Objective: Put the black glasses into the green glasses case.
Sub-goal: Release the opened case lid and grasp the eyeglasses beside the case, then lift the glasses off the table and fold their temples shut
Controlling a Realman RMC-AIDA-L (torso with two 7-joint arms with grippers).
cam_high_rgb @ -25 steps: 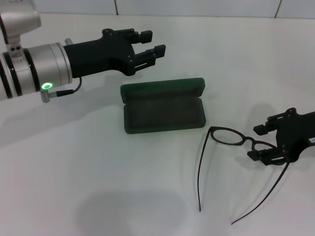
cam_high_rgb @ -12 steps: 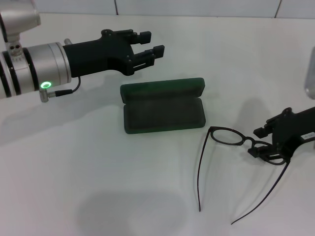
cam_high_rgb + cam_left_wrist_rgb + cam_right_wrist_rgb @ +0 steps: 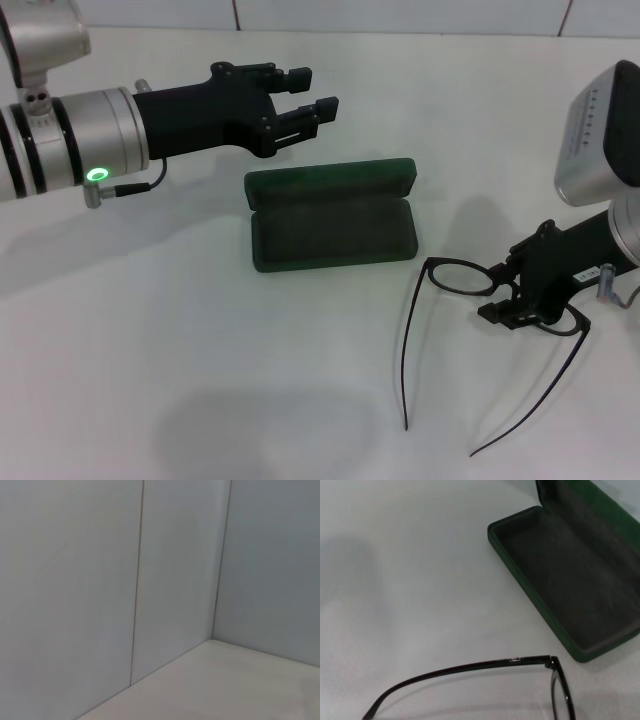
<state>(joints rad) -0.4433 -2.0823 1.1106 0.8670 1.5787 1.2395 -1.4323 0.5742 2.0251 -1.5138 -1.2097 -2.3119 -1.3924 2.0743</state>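
Place: bare robot test bench, lab-like.
Surface: plain white tabletop point(image 3: 200, 380), spotless to every edge.
Back edge: pale panelled wall point(image 3: 400, 15) with thin vertical seams.
Corner: two wall panels point(image 3: 175, 570) meeting the tabletop at its far corner.
Furnishing: none domestic, only grey-white panels.

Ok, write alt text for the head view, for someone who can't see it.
The right gripper sits at the front of the black glasses, which lie unfolded on a white table. Beside them lies the green glasses case, open and empty, and the left gripper hovers open behind it.
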